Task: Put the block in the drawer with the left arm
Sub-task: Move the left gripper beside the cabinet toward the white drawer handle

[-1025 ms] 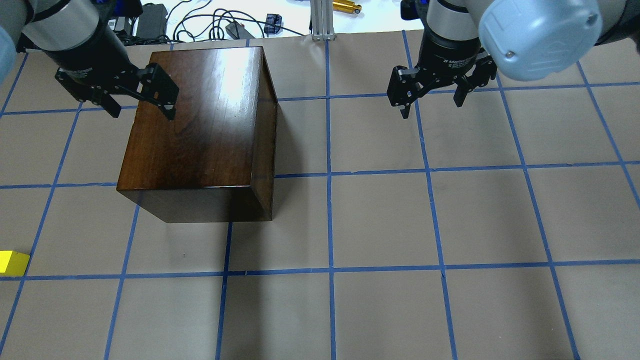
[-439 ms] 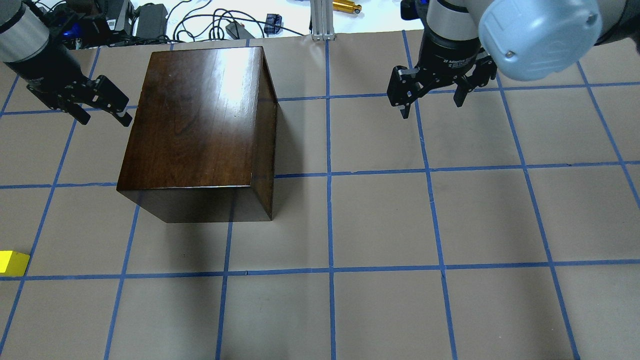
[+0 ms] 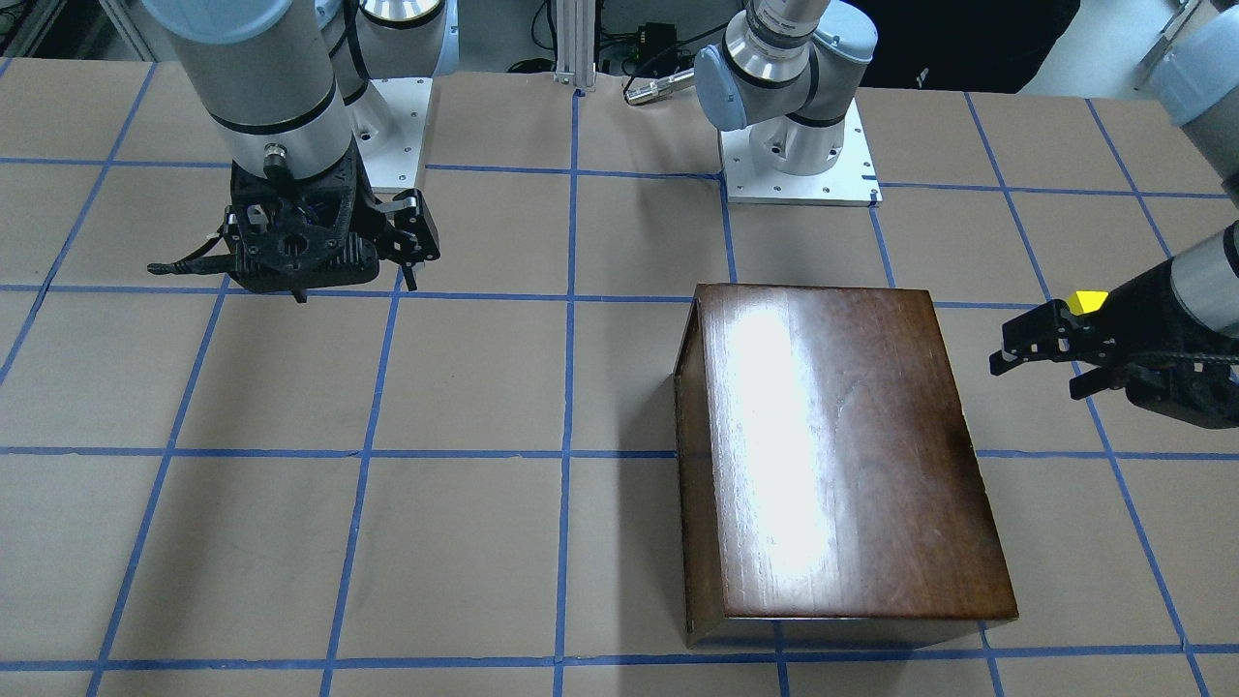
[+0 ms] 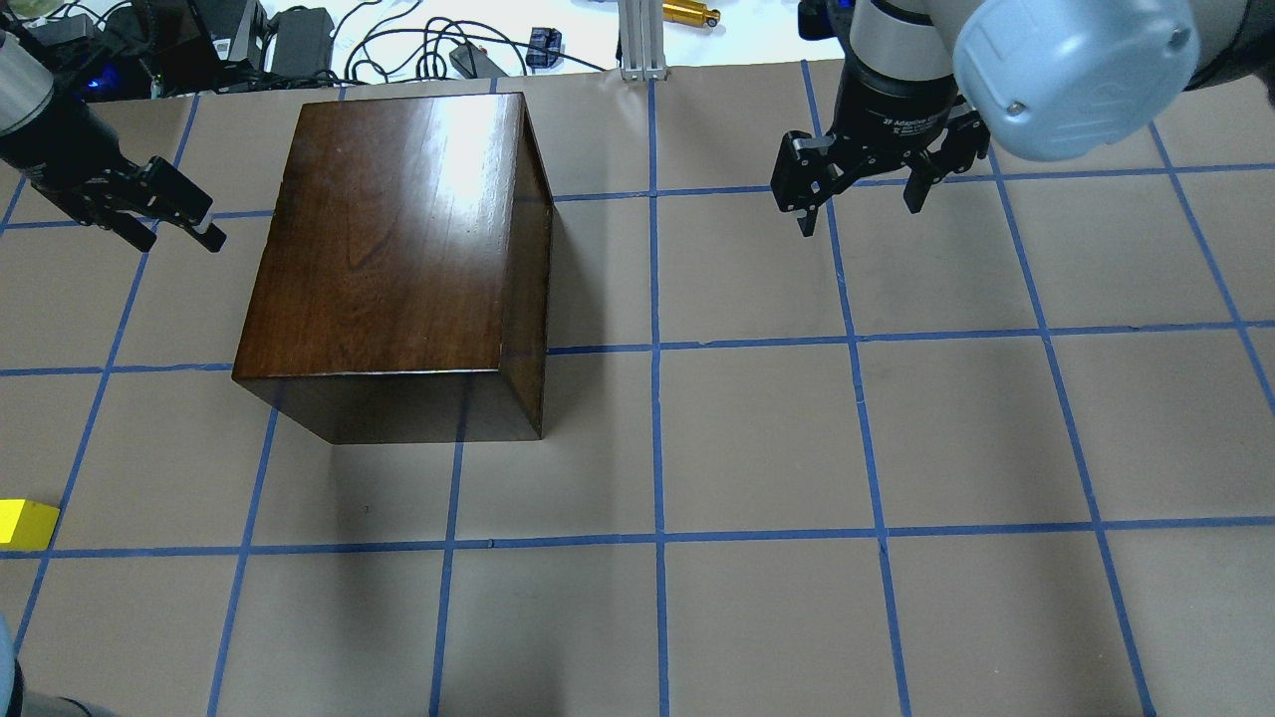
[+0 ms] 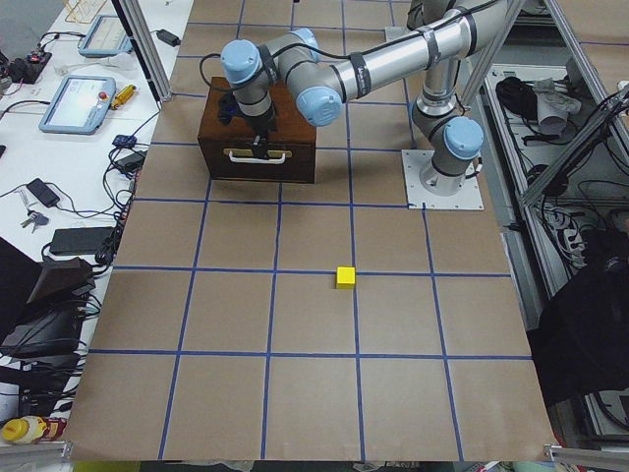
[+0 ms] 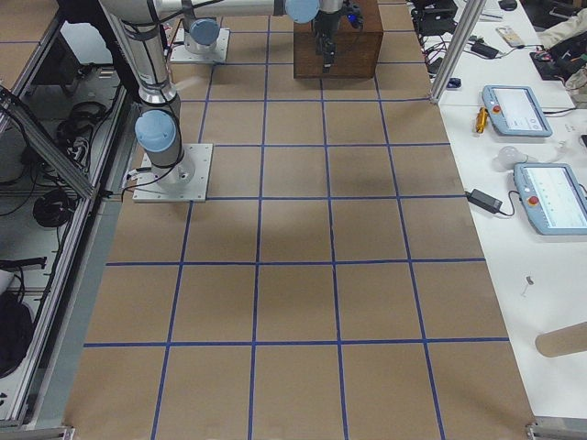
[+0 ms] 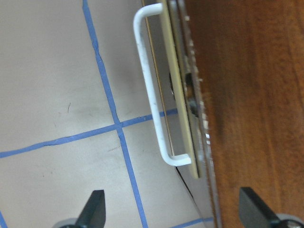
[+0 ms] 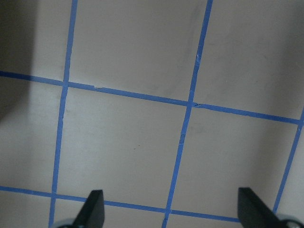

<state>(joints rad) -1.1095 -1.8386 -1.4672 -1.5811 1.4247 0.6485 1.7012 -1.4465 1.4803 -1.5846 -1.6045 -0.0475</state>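
The yellow block (image 4: 25,523) lies on the table, at the overhead view's left edge. It is nearer the robot than the box and well apart from both the box and the grippers. The drawer (image 5: 295,162) is shut inside the dark wooden box (image 4: 398,249), its front panel facing the table's left end and carrying a white wire handle (image 7: 151,99).

The left gripper (image 4: 169,227) hangs just beside that face with its jaws spread and nothing between them. In its wrist view the handle bar runs between the two fingertips, a little toward one side. The step in hand looks like opening the drawer, since the block cannot go in while the drawer is shut. To do that well, the gripper should come down until both fingers straddle the bar at mid-length, close squarely across it, and pull straight out along the drawer's travel. A skewed pull may drag the box across the paper rather than slide the tray. The wire is thin, so a shallow hold could slip.

The right gripper (image 4: 859,204) is also spread and empty, hovering over bare table far from the box.

The table (image 4: 757,448) is covered in brown paper marked with a blue tape grid. Beyond its far edge are an aluminium post (image 4: 637,40) and loose cables (image 4: 398,40), and teach pendants (image 6: 518,108) rest on a side bench.
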